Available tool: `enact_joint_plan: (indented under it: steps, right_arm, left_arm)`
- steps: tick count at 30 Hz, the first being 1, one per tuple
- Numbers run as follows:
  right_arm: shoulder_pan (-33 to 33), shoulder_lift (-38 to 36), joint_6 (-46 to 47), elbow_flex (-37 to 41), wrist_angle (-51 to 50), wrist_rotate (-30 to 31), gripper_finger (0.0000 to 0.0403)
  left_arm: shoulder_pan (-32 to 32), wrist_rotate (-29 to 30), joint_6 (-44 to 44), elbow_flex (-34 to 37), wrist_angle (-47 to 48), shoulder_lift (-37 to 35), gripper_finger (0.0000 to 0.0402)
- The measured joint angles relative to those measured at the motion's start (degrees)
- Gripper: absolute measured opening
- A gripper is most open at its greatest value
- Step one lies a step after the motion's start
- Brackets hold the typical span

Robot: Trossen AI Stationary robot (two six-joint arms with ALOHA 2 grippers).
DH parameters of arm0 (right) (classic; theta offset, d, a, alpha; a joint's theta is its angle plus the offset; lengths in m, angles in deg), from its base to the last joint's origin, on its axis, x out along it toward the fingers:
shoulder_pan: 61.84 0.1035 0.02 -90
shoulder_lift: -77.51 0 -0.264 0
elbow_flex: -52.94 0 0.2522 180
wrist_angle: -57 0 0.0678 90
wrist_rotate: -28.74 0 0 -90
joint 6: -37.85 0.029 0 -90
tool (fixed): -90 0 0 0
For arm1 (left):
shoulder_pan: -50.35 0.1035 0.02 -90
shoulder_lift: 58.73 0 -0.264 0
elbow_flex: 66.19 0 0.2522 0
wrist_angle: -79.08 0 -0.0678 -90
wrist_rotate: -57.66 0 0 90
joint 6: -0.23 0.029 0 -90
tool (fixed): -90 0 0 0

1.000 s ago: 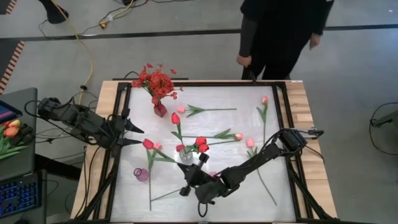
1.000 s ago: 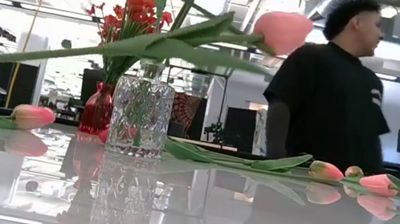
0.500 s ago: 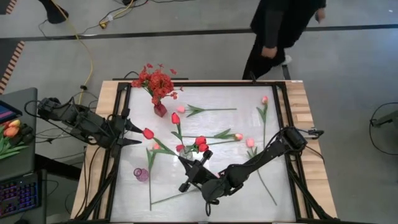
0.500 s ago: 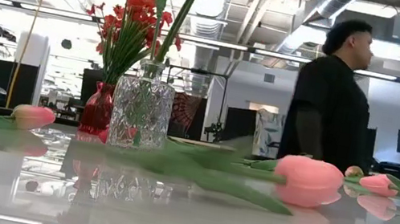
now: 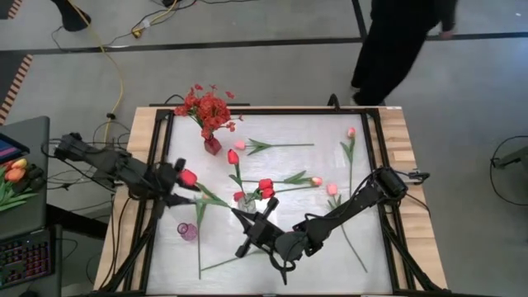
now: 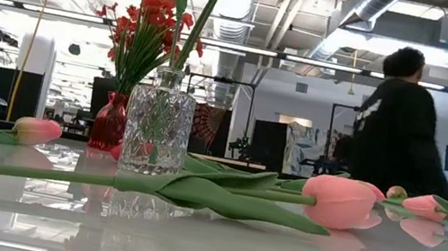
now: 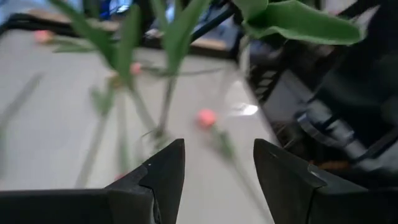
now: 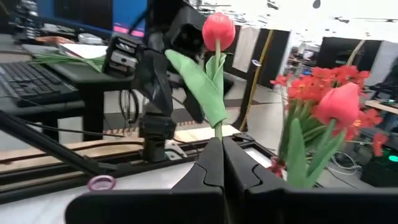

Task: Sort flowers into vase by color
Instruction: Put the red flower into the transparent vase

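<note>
Red tulip (image 5: pixel 188 176): bud above parted left gripper (image 5: pixel 176 181) fingers, left-centre frame; stem slants lower-right into clenched right gripper (image 5: pixel 251 225).

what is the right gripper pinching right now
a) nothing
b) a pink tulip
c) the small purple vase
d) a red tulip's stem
d: the right gripper is shut on the green stem of a red tulip that stands upright above its fingers.

Red tulips (image 5: pixel 266 189) stood upright in a clear vase (image 6: pixel 158 124), red blossom spray (image 5: pixel 208 109) in a red vase (image 5: pixel 212 146), pink tulips (image 6: pixel 341 203) lay scattered flat.
</note>
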Motion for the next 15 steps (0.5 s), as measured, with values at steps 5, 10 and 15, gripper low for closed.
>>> enact_joint_plan:
  steps: [5, 10, 15]
  right_arm:
    - [-0.2, 0.0, 0.1, 0.0, 1.3, -1.0, 0.0017]
    - [-0.2, 0.0, -1.3, 0.0, 3.3, -1.4, 0.0017]
    - [-0.5, 0.0, -1.4, 0.0, 4.0, -3.9, 0.0017]
  left_arm:
    - [-1.3, -3.8, -2.1, 11.5, -23.4, 0.9, 0.0178]
    - [-4.2, -0.4, -0.2, 20.0, -45.4, 3.1, 0.0178]
    - [-7.1, 5.6, 3.2, 25.2, -66.2, 8.6, 0.0178]
